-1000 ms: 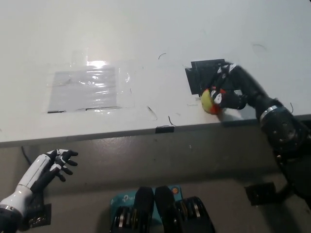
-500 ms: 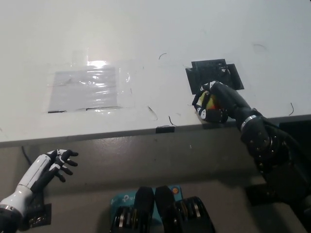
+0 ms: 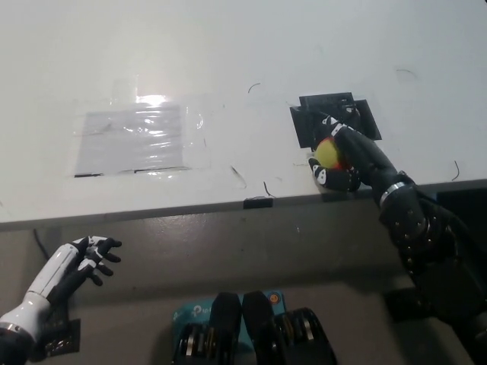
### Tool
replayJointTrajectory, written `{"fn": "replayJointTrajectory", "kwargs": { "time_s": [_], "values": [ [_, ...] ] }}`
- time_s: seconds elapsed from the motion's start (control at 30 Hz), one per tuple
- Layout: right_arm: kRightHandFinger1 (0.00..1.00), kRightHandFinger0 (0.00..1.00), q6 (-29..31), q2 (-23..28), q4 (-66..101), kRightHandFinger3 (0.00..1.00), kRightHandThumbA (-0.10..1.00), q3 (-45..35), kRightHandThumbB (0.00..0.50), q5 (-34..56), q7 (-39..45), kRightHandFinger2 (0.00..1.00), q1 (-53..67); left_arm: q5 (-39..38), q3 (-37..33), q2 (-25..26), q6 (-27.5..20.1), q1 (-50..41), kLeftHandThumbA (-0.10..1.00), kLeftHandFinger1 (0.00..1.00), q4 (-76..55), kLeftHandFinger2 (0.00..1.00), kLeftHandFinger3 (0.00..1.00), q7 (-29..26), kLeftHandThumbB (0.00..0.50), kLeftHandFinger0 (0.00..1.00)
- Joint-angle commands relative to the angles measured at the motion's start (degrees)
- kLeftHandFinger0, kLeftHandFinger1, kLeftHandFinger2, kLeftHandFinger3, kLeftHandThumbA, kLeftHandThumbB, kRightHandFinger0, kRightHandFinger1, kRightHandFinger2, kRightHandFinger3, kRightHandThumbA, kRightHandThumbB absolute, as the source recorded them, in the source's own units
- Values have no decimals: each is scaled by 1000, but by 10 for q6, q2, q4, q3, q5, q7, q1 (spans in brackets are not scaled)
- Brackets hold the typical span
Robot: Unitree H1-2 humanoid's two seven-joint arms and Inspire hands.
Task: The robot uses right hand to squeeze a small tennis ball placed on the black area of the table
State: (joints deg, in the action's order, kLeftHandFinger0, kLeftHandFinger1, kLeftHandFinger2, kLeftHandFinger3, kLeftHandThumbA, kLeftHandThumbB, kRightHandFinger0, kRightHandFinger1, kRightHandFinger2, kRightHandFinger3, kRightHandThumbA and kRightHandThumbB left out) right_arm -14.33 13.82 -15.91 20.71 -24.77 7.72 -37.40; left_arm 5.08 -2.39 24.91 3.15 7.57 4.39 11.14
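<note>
Contact is being made between the right hand (image 3: 344, 156) and the tennis ball (image 3: 328, 151), which is being gripped with the black fingers (image 3: 333, 179) curled around it from the near side and from above. Yellow felt with a red patch is being shown between the fingers. The ball is being held at the near edge of the black area (image 3: 335, 118), partly over the white table (image 3: 243, 68) surface just beside that patch, close to the table's front edge. Whether the ball is being pressed against the tabletop or is being lifted slightly clear of it cannot be told. The black right arm is being extended up from the lower right, across the table edge.

The left hand (image 3: 85, 258) is being kept low at the lower left, below the table edge and well apart from the ball, with its fingers spread and nothing being held.

A sheet of clear plastic film (image 3: 137, 137) is being shown lying flat on the table, to the left of the black area and well apart from it.
</note>
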Motion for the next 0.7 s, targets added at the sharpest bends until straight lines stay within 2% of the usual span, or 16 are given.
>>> {"fn": "replayJointTrajectory", "kwargs": {
  "time_s": [0.0,0.13,0.2,0.27,0.33,0.37,0.47,0.5,0.53,0.6,0.67],
  "values": [
    [1000,1000,2,3,40,1000,469,-11,441,1,16,1000,-25,-5,11,3,-13,2,895,505,-13,588,674,2,7,467],
    [1000,1000,-3,3,53,1000,452,-14,430,4,28,1000,-24,1,9,6,-14,1,909,510,-16,595,677,2,0,470],
    [1000,1000,-2,4,56,1000,485,-15,444,2,31,1000,-23,1,9,6,-5,0,913,513,-21,598,679,2,7,474],
    [1000,1000,1,5,64,1000,469,-15,429,2,33,1000,-22,0,11,5,-7,0,910,506,-20,589,673,1,13,470],
    [1000,1000,1,3,67,1000,484,-15,442,-2,31,1000,-20,-8,13,4,-7,-1,893,504,-19,587,665,4,25,469],
    [1000,1000,-1,4,67,1000,502,-13,451,-6,31,1000,-21,-6,12,5,-11,-1,898,504,-17,589,665,4,16,468],
    [1000,1000,-21,12,50,1000,644,18,497,-59,33,1000,-33,-1,10,7,-9,-2,912,518,-21,600,684,4,2,483],
    [1000,1000,-19,13,43,1000,661,23,500,-66,32,1000,-36,-1,10,6,-11,-3,904,521,-20,604,689,4,0,488],
    [1000,1000,-23,20,34,1000,738,35,500,-85,32,1000,-41,-1,10,5,-12,-5,904,516,-21,598,684,3,12,485],
    [1000,1000,-20,24,15,1000,780,42,500,-95,26,1000,-51,0,9,4,-11,-4,912,510,-20,587,674,3,30,478],
    [1000,1000,-17,31,-2,1000,838,46,500,-106,21,1000,-64,6,7,6,-10,-7,925,500,-24,578,668,2,16,465]
  ]
}}
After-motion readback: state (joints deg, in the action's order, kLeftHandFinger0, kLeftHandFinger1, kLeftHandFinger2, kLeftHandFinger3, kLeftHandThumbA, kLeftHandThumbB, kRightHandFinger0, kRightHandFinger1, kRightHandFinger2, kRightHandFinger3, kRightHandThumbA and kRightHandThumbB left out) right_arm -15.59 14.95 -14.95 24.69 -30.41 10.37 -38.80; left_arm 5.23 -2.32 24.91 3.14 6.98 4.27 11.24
